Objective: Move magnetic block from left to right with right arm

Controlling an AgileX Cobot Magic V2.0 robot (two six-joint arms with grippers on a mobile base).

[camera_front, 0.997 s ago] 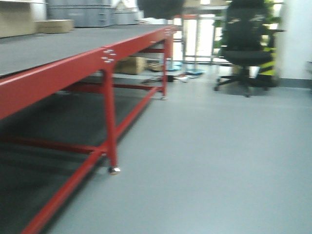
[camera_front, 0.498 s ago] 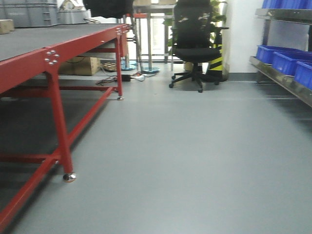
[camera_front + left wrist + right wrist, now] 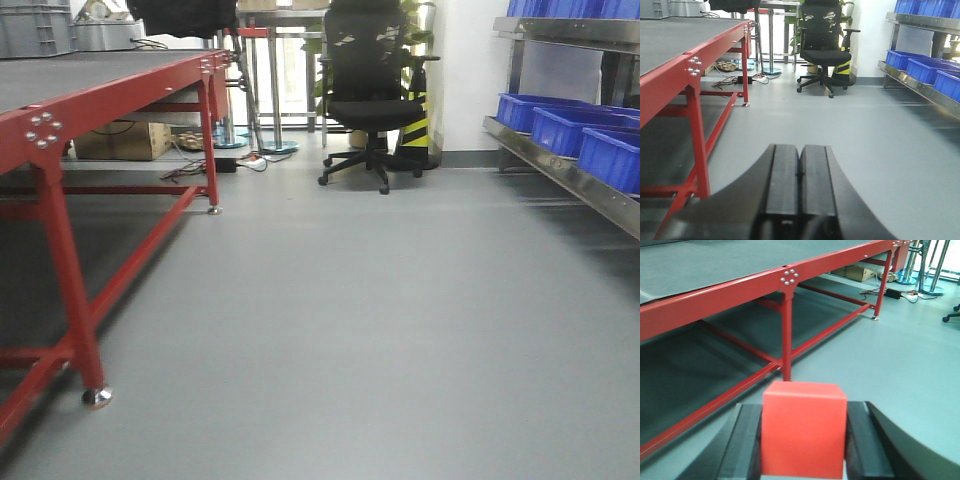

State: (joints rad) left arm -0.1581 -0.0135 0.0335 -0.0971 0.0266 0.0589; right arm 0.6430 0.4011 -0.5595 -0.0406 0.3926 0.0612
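Observation:
The magnetic block point(image 3: 804, 432), a plain red cube, fills the lower middle of the right wrist view. My right gripper point(image 3: 805, 435) is shut on it, one black finger point(image 3: 747, 440) against each side, holding it in the air over the grey floor beside the red table point(image 3: 715, 297). In the left wrist view my left gripper point(image 3: 800, 165) is shut with its two black pads pressed together and nothing between them. Neither arm shows in the front view.
A long red-framed table point(image 3: 40, 125) with a dark top runs along the left. A black office chair point(image 3: 365, 100) stands at the back. Blue bins point(image 3: 575, 130) sit on a metal shelf at the right. Cardboard box point(image 3: 120, 140) and cables lie under the table.
The front view has swung to the right: the red table has slid toward the left edge, the chair has moved left, and the blue bins on the shelf have come into view.

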